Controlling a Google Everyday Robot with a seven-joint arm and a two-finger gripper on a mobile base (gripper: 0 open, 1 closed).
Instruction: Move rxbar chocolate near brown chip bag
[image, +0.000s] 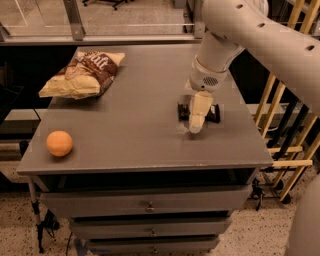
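The rxbar chocolate (183, 111) is a small black bar lying flat on the right part of the grey table (140, 135). Its middle is hidden behind my gripper (196, 124), which points down right over it, with its cream tip at the bar's near edge, close to the tabletop. The brown chip bag (82, 75) lies crinkled at the far left of the table, well apart from the bar and the gripper.
A round orange fruit (59, 143) sits near the front left corner. The table has drawers (150, 205) below its front edge. Wooden slats (285, 130) stand to the right of the table, and a glass rail (100, 20) runs behind it.
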